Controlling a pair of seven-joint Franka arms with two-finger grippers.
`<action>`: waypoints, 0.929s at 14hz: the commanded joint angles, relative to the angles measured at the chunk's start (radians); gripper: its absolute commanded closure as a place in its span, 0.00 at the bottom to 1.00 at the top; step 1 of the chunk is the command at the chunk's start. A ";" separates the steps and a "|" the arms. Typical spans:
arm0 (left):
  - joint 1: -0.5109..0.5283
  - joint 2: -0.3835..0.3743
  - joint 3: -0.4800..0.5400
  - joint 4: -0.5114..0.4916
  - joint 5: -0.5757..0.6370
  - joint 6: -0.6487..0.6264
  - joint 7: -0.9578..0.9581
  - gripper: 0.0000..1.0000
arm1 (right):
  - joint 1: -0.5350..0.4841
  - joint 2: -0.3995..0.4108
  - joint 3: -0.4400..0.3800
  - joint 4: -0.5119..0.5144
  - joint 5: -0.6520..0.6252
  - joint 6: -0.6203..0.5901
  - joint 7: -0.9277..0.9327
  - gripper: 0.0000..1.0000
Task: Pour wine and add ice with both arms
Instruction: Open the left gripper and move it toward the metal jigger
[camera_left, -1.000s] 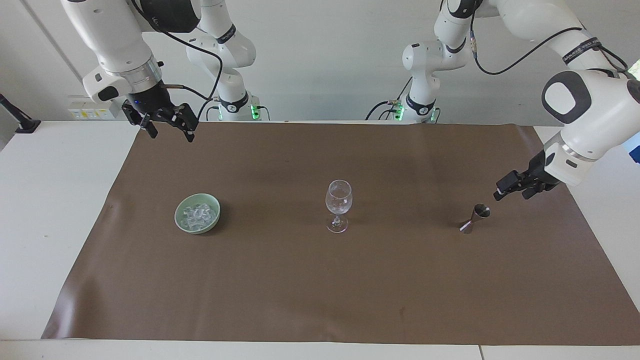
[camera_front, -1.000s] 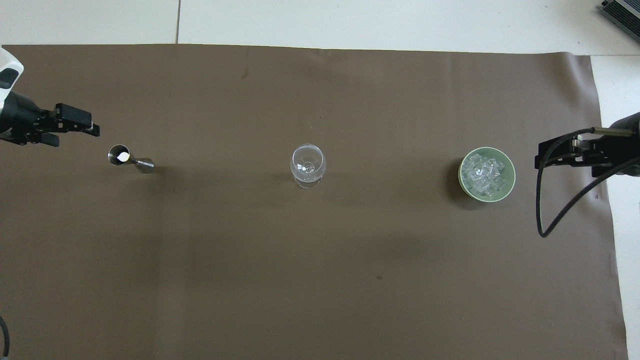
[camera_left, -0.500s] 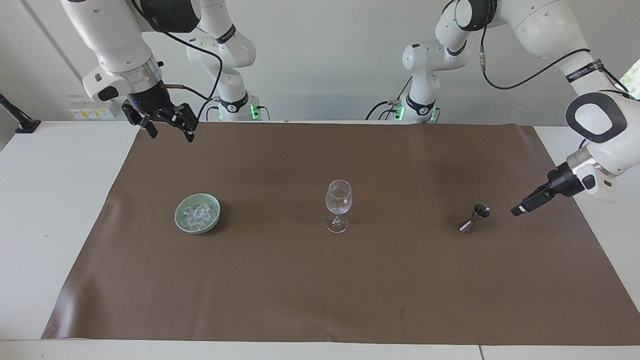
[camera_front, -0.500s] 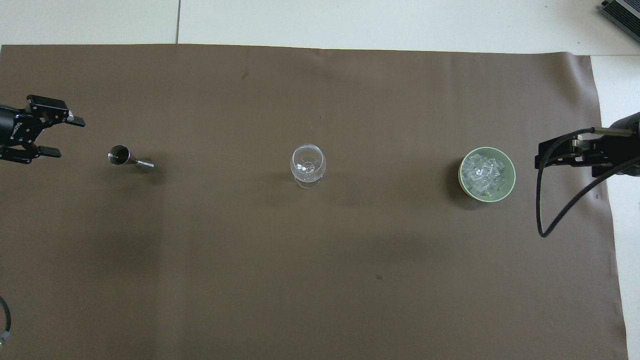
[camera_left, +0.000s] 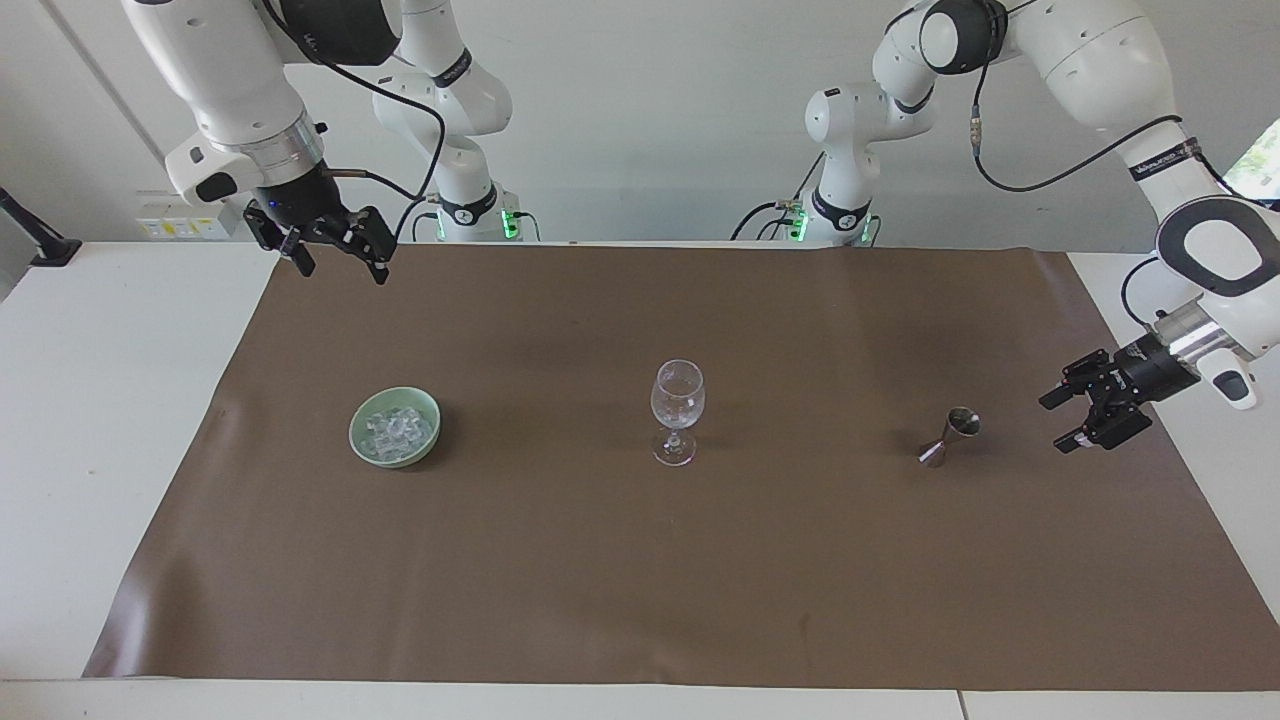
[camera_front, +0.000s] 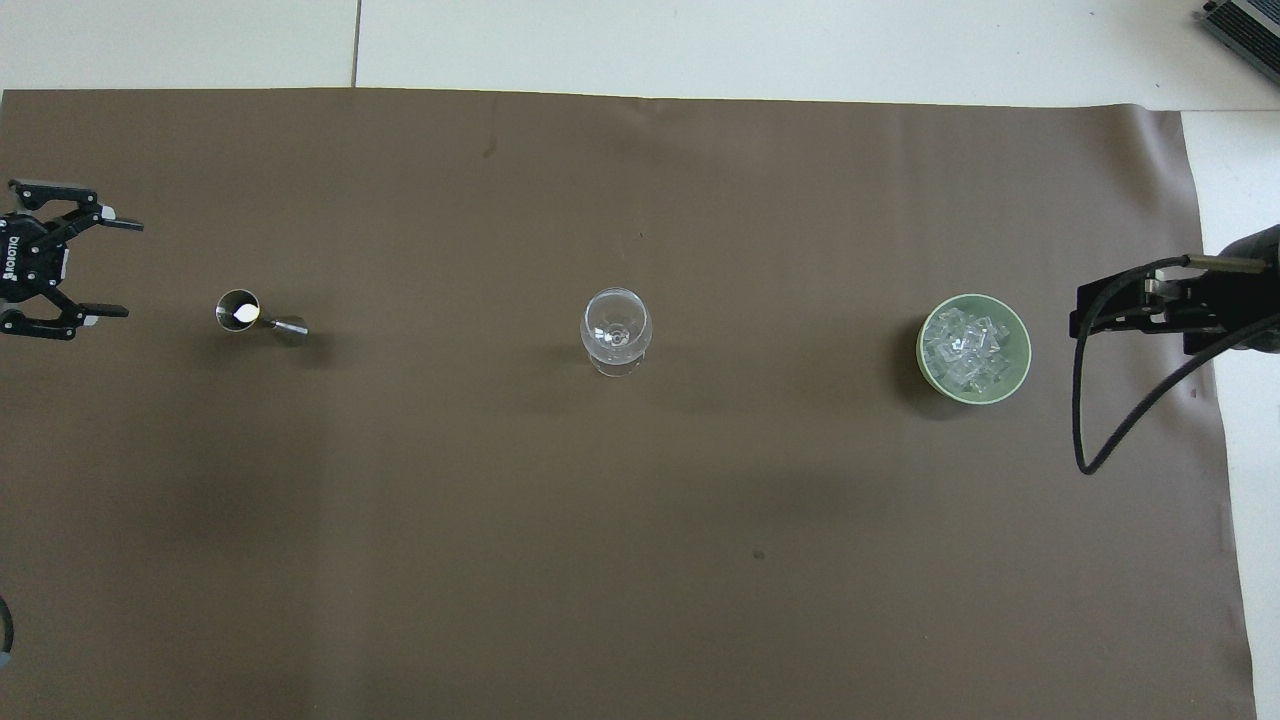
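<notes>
An empty clear wine glass (camera_left: 678, 400) (camera_front: 616, 325) stands upright mid-mat. The ice (camera_left: 398, 428) (camera_front: 965, 345) lies heaped in a pale green bowl (camera_left: 362, 445) (camera_front: 925, 352) toward the right arm's end. A small steel jigger (camera_left: 952, 435) (camera_front: 245, 312) stands toward the left arm's end; no wine shows. My left gripper (camera_left: 1053, 424) (camera_front: 125, 268) hangs low beside the jigger, open, its jaws facing it with a clear gap between. My right gripper (camera_left: 340, 265) (camera_front: 1078, 312) is open and empty, raised over the mat's edge at the right arm's end.
A brown mat (camera_left: 640, 560) (camera_front: 640, 520) covers most of the white table (camera_left: 110, 420). A black cable (camera_front: 1090, 420) loops down from the right wrist beside the bowl. A dark device (camera_front: 1245, 25) lies at the table's corner.
My left gripper has drawn back from above the jigger, dropped lower and turned so its open jaws face the jigger. The right arm has not moved.
</notes>
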 joint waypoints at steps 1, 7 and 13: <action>0.032 -0.005 -0.001 0.005 -0.040 -0.018 -0.162 0.00 | -0.016 -0.006 0.004 0.000 0.024 0.000 -0.032 0.00; 0.053 -0.008 0.001 0.003 -0.085 -0.098 -0.380 0.00 | -0.016 -0.006 0.004 0.000 0.026 0.000 -0.032 0.00; 0.055 -0.006 0.005 -0.029 -0.135 -0.075 -0.414 0.00 | -0.016 -0.006 0.004 0.000 0.024 0.000 -0.032 0.00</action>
